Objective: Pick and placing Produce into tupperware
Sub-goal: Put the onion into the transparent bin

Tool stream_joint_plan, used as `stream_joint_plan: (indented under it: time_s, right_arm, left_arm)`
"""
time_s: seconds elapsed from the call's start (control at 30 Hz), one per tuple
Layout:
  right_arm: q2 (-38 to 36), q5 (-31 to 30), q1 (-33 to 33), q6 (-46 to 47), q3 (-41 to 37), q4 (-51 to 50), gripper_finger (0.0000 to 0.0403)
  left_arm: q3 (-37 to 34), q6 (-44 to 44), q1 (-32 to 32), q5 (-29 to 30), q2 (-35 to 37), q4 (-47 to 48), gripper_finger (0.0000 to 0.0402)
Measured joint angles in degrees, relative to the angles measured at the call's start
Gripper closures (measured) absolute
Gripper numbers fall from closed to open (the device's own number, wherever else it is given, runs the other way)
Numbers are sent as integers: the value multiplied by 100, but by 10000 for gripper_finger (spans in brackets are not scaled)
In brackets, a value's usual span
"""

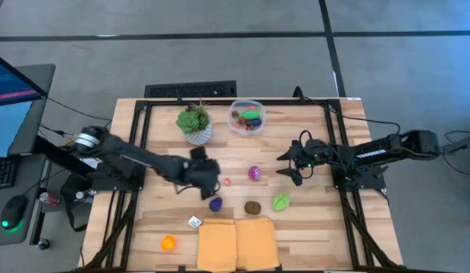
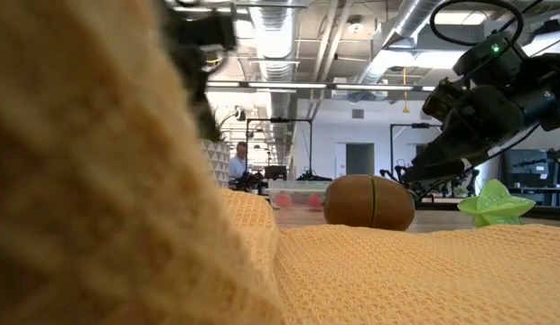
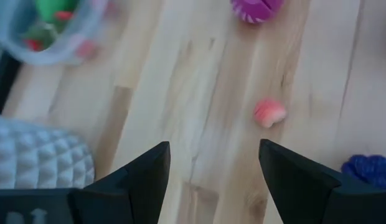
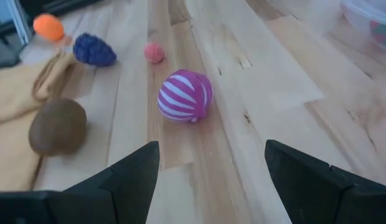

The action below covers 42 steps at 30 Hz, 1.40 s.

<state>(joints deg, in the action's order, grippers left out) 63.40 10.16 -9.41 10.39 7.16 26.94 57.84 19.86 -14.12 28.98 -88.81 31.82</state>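
Fingers of the left gripper (image 3: 211,180) stand apart with nothing between them, above bare wood near the small pink toy fruit (image 3: 268,112). Just beside lie a dark blue berry-shaped toy (image 1: 215,204) and a purple-and-white striped ball-like toy (image 4: 184,95). Farther off, the right gripper (image 1: 294,162) hovers open and empty near that striped toy. The clear rounded plastic tupperware (image 1: 246,117), holding red and green pieces, sits beside the white patterned plant pot (image 1: 198,136).

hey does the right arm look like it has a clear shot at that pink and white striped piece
Probably yes. The right gripper is open and empty, facing the striped piece across bare wood, with nothing between them. The brown piece and the small pink one lie off to the side.
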Motion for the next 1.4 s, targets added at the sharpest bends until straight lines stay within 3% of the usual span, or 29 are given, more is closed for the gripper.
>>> stream_joint_plan:
  time_s: [0.3,0.57,0.9,1.4]
  right_arm:
    - [593,-149,0,-65,6,1309,88]
    - [2026,65,138,-744,782,1461,88]
    - [3495,509,171,-979,1951,679,78]
    - [3801,639,81,-1038,2449,461,49]
  left_arm:
    - [-2001,1007,-1193,1746,1469,-1542,164]
    - [-2926,1682,-1866,2573,1818,-2209,164]
    - [-3075,1794,-2041,2746,1856,-2236,164]
    - [-3075,1845,-2038,2744,1849,-2070,164]
